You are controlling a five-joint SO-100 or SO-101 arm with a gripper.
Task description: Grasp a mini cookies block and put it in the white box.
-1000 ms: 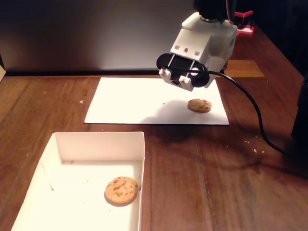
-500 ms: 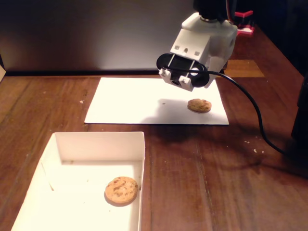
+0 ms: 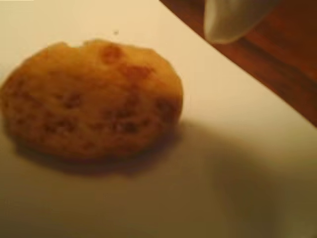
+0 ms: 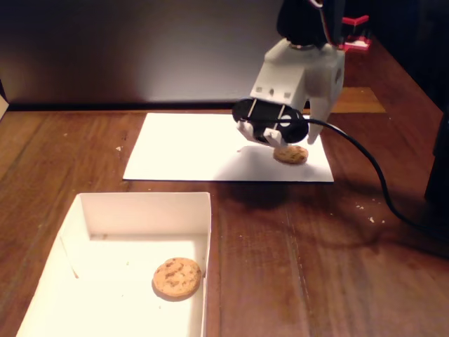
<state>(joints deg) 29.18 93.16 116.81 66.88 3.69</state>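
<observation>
Wrist view shows the cookie [image 3: 91, 99] lying free — approach step; claw [image 4: 290, 139] part open; next, straddle and close.

Golden-brown cookie [image 3: 91, 99] with darker chips on white paper [image 4: 203, 144]; another speckled cookie [image 4: 177, 276] in the white box [image 4: 140, 210]; reddish-brown wooden desk [image 4: 316, 267].

Wrist view: blurred throughout; cookie [image 3: 91, 99] surface detail soft; one finger [image 3: 233, 20] cut off by the top edge. Fixed view: gripper [image 4: 298, 137] tips masked by the camera housing [image 4: 270, 119], jaws part open. Box [image 4: 140, 210] near end cut off by the bottom edge.
</observation>
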